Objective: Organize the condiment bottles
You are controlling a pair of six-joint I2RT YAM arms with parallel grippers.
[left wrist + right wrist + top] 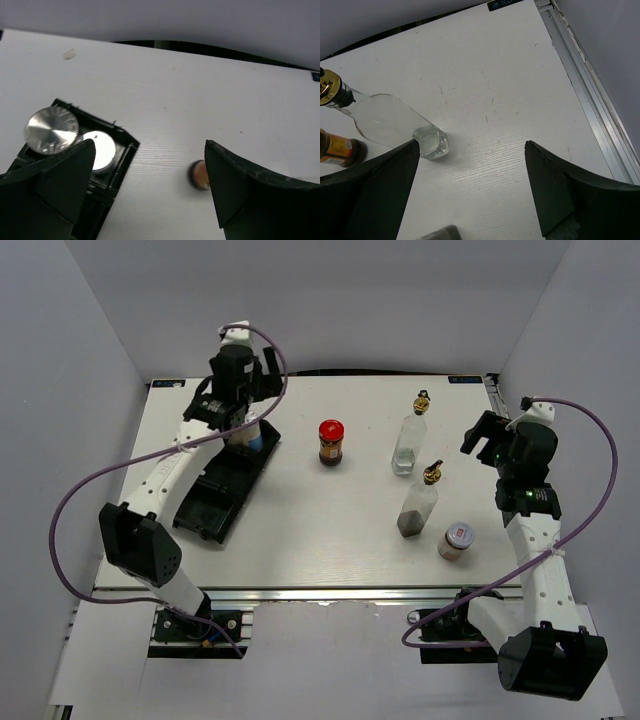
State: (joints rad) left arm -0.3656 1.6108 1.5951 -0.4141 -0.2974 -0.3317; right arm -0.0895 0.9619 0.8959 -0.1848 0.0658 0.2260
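Left gripper (149, 142): fingers spread wide with nothing between them; it hangs over the far end of the black tray (127, 144), in the upper left of the top view.
Right gripper (472, 142): fingers spread wide and holding nothing; it sits at the right side of the top view, over bare table (300, 530), to the right of the taller bottles.
Tray jars: two, the silver-lidded left jar (52, 129) and the white-lidded right jar (100, 150). They stand side by side in the far end of the tray, low left in the left wrist view, and the right one is partly hidden by a finger.
Red-lidded jar (331, 442): upright at the middle of the table, apart from the tray and the bottles.
Far gold-spouted bottle (410, 435): upright and clear, right of centre.
Near gold-spouted bottle (420, 502): upright, with dark fill in its lower part, just below the far one.
Short silver-lidded jar (456, 539): upright, just beside the near bottle, to its lower right.
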